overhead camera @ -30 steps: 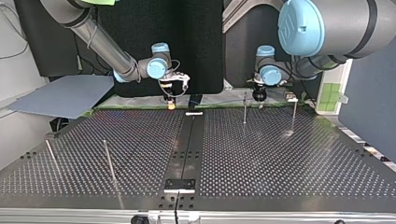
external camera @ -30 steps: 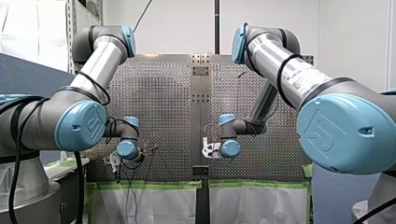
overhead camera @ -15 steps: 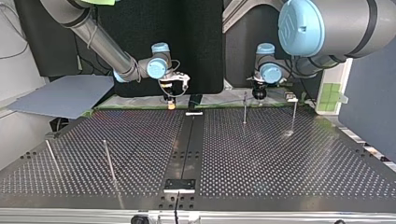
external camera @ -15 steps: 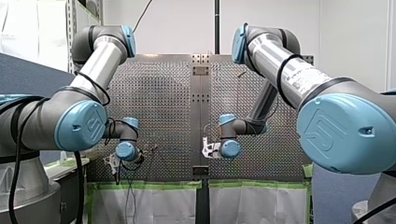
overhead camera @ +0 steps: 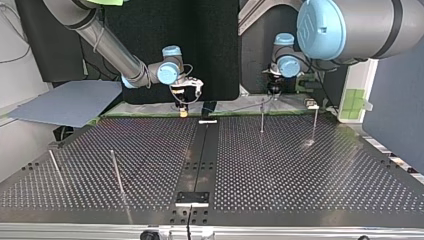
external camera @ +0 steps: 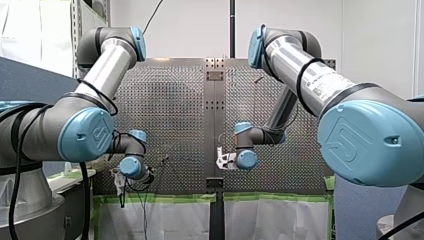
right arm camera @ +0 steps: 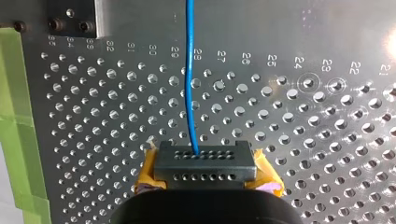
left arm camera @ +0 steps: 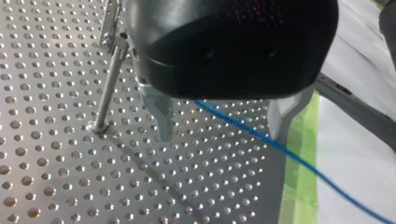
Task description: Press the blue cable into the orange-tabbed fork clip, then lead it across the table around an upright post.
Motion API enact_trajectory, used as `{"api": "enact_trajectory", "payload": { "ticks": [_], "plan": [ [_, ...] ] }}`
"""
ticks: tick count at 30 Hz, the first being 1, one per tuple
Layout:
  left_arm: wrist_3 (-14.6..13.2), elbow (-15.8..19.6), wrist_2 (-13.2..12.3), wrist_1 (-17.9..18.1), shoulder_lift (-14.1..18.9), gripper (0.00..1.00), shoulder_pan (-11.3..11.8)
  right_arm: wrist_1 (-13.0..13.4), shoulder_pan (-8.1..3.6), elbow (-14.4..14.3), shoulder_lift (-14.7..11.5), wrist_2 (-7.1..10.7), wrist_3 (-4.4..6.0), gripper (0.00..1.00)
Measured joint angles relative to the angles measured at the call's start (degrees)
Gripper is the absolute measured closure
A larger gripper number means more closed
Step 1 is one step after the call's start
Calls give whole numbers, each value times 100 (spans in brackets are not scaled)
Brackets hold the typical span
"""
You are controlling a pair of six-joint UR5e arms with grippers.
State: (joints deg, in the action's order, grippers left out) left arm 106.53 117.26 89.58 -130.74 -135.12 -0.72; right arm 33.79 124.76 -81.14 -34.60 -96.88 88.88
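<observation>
So the thin blue cable [right arm camera: 190, 93] is pinched in my right gripper [right arm camera: 205, 163], yellow pads [right arm camera: 264, 175] closed tight on it. From there it runs over the perforated metal table [overhead camera: 300, 175] toward the thin upright metal post [overhead camera: 262, 116]. Just beside that post it passes through my left gripper [left arm camera: 222, 135]. Its metal fingers [left arm camera: 161, 114] are spread wide, and the cable runs close by one of them, not squeezed. Can't pick out the orange-tabbed clip anywhere, tbh.

Cable looks light and floppy, probably slick, so I'd grab it close to wherever it needs to bend, otherwise it'll just sag. Room-wise, the green-taped table edge [left arm camera: 299, 186] is near the post on the arms' side and both arms crowd in there. On the post's far side from the arms there's lots of bare table.
</observation>
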Motion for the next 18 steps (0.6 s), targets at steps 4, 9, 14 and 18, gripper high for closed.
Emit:
{"api": "enact_trajectory", "payload": {
  "ticks": [4, 9, 14, 18],
  "plan": [
    [3, 93, 6, 75, 2, 0, 22, 3, 0, 0, 0, 1, -1, 100],
    [0, 133, 0, 134, 10, 0, 31, 2, 0, 1, 0, 2, -1, 100],
    [1, 246, -4, 226, 113, 0, 29, -3, 0, 0, 0, 1, -1, 100],
    [42, 430, 7, 404, 295, 0, 0, -3, 0, -1, 0, 2, -1, 100]
  ]
}}
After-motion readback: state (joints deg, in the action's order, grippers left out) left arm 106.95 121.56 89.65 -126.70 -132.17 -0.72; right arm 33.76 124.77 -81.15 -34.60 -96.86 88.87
